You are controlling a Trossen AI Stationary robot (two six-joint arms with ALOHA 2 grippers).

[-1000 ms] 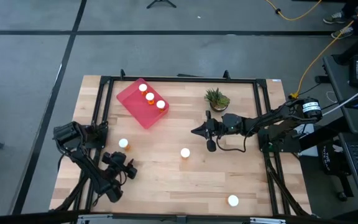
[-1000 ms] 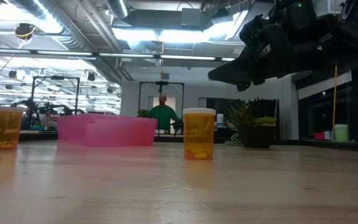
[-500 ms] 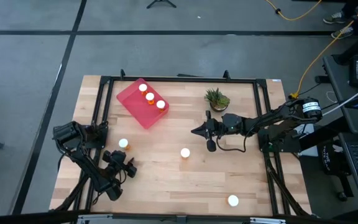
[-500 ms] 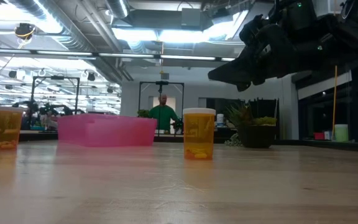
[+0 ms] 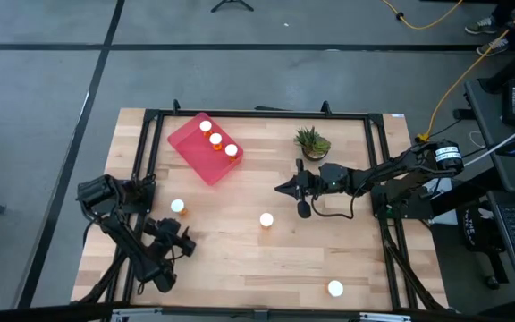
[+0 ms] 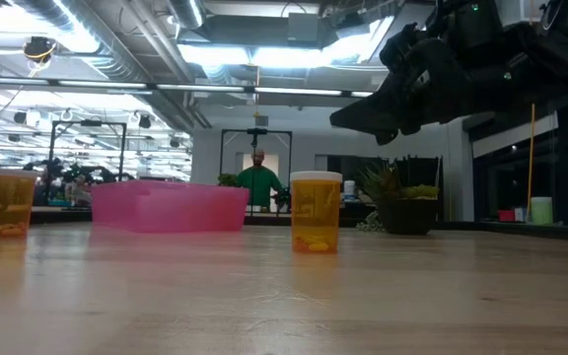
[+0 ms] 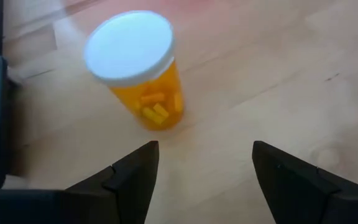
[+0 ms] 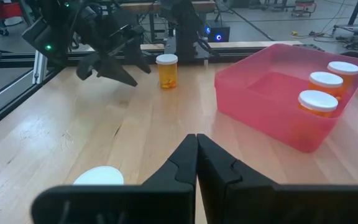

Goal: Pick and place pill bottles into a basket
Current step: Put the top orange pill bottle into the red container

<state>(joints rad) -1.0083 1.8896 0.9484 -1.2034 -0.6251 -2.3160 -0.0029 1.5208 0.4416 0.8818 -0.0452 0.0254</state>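
Observation:
The red-pink basket (image 5: 195,152) lies at the far left with three white-capped pill bottles (image 5: 215,139) standing in it. Three more orange bottles stand upright on their bases on the wood: one at the left (image 5: 177,206), one mid-table (image 5: 266,219), one near the front right (image 5: 334,288). My left gripper (image 5: 177,231) is open just near of the left bottle (image 7: 138,68), and its fingers stand short of the bottle without touching it. My right gripper (image 5: 278,189) hangs shut above the table's middle, holding nothing.
A small potted plant (image 5: 312,141) stands at the far right of centre. A black frame rail (image 5: 257,114) runs around the table. Open wood lies between the loose bottles. In the low view a person (image 6: 258,182) stands in the room beyond.
My left gripper has risen a little and tipped, still open near the left bottle. Its dark part still shows at the low view's left edge. The bottles and my right gripper have kept still.

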